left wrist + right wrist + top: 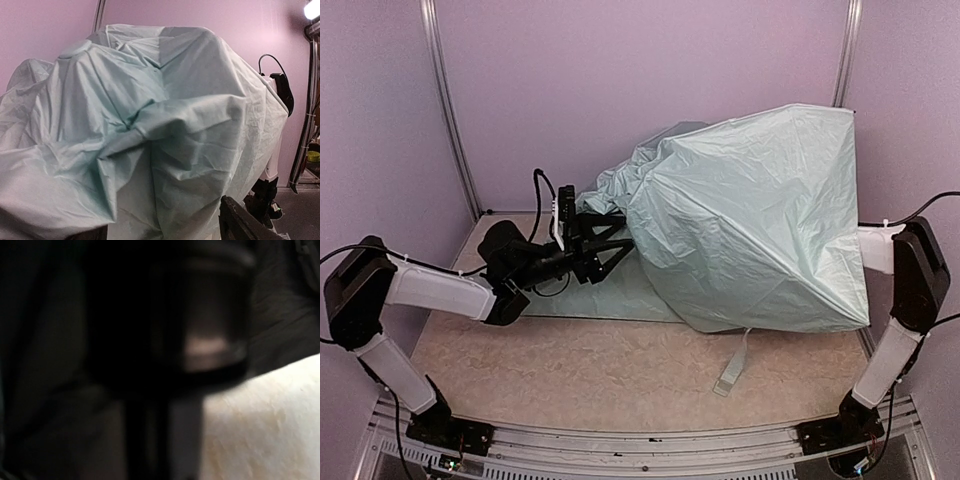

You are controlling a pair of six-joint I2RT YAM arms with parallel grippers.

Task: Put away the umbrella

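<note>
Lilac walls enclose a beige table (570,365), where the umbrella (750,220) lies half-open at centre-right. The top view shows the left gripper (615,235) spread at its rim. The canopy hides the right gripper. Its wrist view is dark and blurred, perhaps showing the shaft, so its grip cannot be told.

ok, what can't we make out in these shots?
Right gripper: top view, buried under the umbrella; right wrist view, dark and blurred. Open or shut unknown.
Umbrella's handle and shaft: covered by its fabric in top and left wrist views.
Left wrist view: fingers cut off by bottom edge.
</note>
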